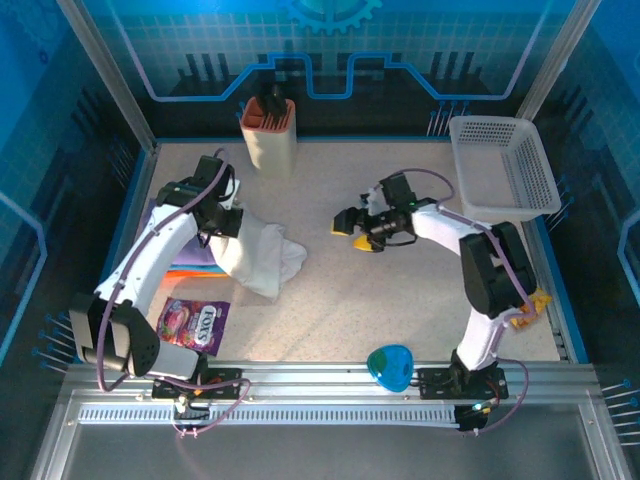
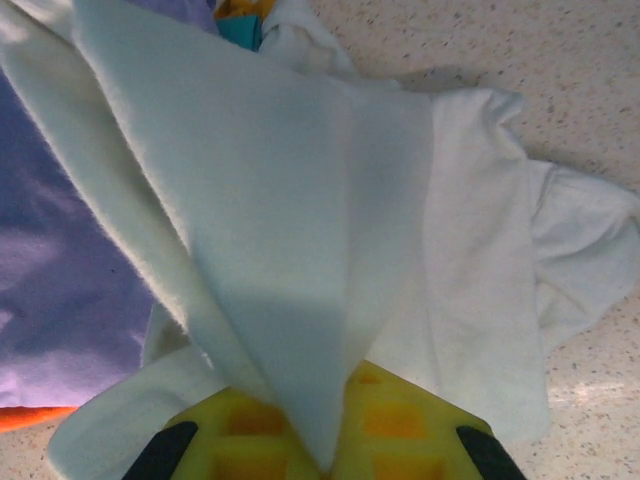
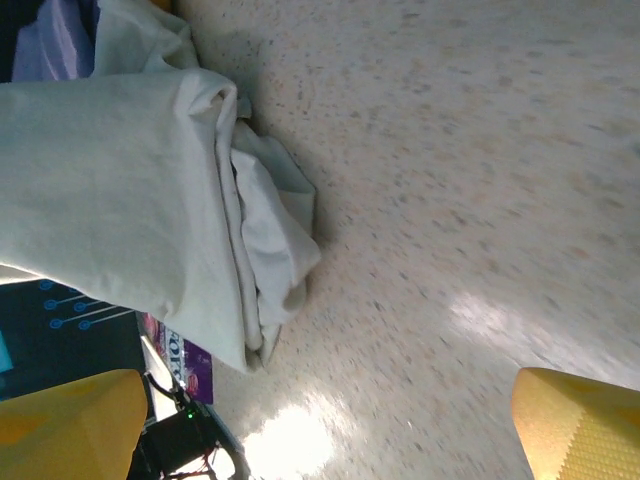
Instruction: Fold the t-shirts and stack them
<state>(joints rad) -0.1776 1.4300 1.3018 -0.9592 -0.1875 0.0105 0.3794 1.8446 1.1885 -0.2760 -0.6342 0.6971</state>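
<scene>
Though wide apart and empty, right gripper (image 1: 355, 233) near white t-shirt (image 1: 262, 255), itself pinched in left gripper (image 1: 225, 222)

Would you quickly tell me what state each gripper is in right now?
Left gripper: closed on the white t-shirt.
Right gripper: open, holding nothing.

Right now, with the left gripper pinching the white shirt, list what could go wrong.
1. The left gripper pinches just a narrow fold of the white t-shirt; the cloth could slip out.
2. The shirt hangs bunched, partly over the folded lavender garment; dragging it may pull that stack apart.
3. The right gripper stands open, apart from the shirt, so a one-handed lift will likely crumple it.
</scene>
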